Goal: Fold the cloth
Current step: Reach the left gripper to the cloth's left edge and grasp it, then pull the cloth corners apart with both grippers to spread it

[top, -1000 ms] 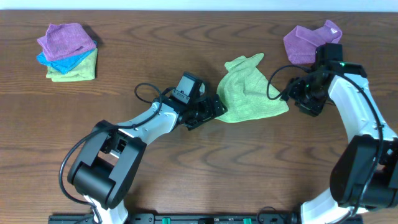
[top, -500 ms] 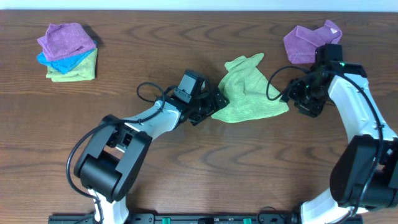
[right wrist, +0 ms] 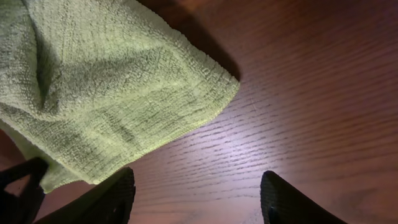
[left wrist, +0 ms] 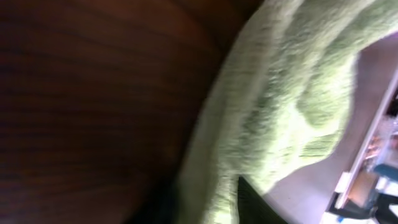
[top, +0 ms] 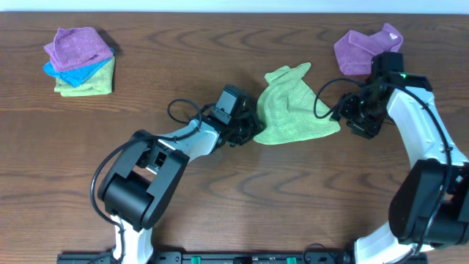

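dark wood counter (top: 220, 205) is carrying everything. green cloth (top: 293, 110) is lying crumpled near the middle, a peak pointing away from the robot and a wider hem facing it.

left gripper (top: 248, 126) is sitting at the cloth's near-left corner, touching it. its wrist view is blurring badly, with pile running between two dark shapes, so i cannot tell whether it is clamping the hem or only pressing against it.

right gripper (right wrist: 199, 202) is hovering just off the cloth's right corner. jaws are standing wide apart with bare wood between them, one finger (right wrist: 112, 193) just beside the hem, holding nothing.

risks, as i am judging them:
- if left is only nudging, a pull is likely sliding or bunching the cloth instead of lifting the corner.
- right is sitting past the corner, so closing there would be catching nothing.
- cloth is lying doubled and wrinkled, so a pinch may be taking two layers and folding crooked.

room:
- wood on the robot's side of the cloth is lying open for spreading.
- purple cloth (top: 363, 48) is sitting beyond the cloth's right corner, close to the right arm, so a far sweep could be dragging it.
- folded stack (top: 79, 62) is lying well off to the cloth's far left.
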Controlling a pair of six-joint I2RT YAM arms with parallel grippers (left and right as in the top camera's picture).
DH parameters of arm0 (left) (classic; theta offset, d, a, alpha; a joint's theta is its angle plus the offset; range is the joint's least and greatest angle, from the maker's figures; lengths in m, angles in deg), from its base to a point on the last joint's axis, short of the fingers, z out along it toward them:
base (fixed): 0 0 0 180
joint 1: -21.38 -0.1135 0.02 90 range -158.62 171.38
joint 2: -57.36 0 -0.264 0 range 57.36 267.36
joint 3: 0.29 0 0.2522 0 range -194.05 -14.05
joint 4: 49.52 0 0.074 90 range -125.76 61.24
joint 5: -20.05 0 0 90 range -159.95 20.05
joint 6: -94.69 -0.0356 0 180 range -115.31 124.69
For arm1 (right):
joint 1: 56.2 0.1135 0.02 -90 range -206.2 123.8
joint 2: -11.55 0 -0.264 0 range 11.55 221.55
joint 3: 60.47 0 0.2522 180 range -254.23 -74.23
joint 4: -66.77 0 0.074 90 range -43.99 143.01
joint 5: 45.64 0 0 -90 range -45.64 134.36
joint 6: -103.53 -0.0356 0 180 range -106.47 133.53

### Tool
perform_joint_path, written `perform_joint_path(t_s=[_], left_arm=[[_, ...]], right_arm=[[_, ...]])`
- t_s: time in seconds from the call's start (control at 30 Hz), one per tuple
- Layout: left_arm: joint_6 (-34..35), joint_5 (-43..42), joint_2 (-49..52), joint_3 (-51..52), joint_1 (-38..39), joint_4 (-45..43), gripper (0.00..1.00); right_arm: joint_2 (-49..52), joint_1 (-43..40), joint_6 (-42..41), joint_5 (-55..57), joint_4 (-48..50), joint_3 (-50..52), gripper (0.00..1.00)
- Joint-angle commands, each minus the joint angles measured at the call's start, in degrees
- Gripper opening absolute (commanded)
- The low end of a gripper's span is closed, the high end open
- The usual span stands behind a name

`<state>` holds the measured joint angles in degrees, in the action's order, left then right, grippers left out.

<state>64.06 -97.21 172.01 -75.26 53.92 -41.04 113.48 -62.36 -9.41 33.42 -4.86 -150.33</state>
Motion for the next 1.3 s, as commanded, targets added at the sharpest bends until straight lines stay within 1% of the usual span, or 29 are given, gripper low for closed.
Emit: perform_joint_path(t_s=[0.0, 0.07, 0.3, 0.4, 0.47, 0.6, 0.77, 0.9, 1.03, 1.27], left_arm=[[0.0, 2.5, 1.5, 0.3, 0.3, 0.3, 0.16], [-0.1, 2.7, 1.5, 0.3, 0.1, 0.3, 0.06], [-1.7, 2.7, 1.5, 0.3, -1.7, 0.3, 0.06], [-3.7, 1.4, 1.5, 0.3, -4.0, 1.0, 0.06], [-5.5, -0.7, 1.5, 0.3, -6.2, 1.3, 0.06], [-8.2, -2.8, 1.5, 0.3, -10.0, 3.6, 0.06], [-11.8, -3.3, 1.5, 0.3, -13.2, 7.9, 0.06], [-14.3, -3.5, 1.5, 0.3, -15.0, 10.1, 0.06], [-15.0, -3.5, 1.5, 0.3, -16.5, 11.1, 0.06], [-15.1, -5.2, 1.5, 0.3, -17.1, 11.0, 0.06]], right_arm=[[-0.1, -0.2, 0.9, 0.3, -0.1, 0.2, 0.65], [-0.1, -0.2, 1.2, 1.2, -0.3, 0.2, 0.65], [-0.1, -0.3, 2.6, 6.4, -0.2, 3.0, 0.68], [-0.1, -0.5, 2.9, 6.4, 2.0, 6.9, 0.69], [-0.1, -0.5, 2.9, 5.8, 5.2, 10.8, 0.69], [-0.1, -0.5, 3.1, 1.6, 12.3, 17.3, 0.68], [-0.1, -0.5, 3.0, -6.2, 20.9, 22.0, 0.65], [-0.1, -0.1, 1.2, -10.6, 24.9, 23.0, 0.63], [-0.1, 1.7, -1.0, -13.4, 27.7, 23.0, 0.63], [0.0, 7.3, -4.5, -13.2, 30.4, 23.0, 0.63]])
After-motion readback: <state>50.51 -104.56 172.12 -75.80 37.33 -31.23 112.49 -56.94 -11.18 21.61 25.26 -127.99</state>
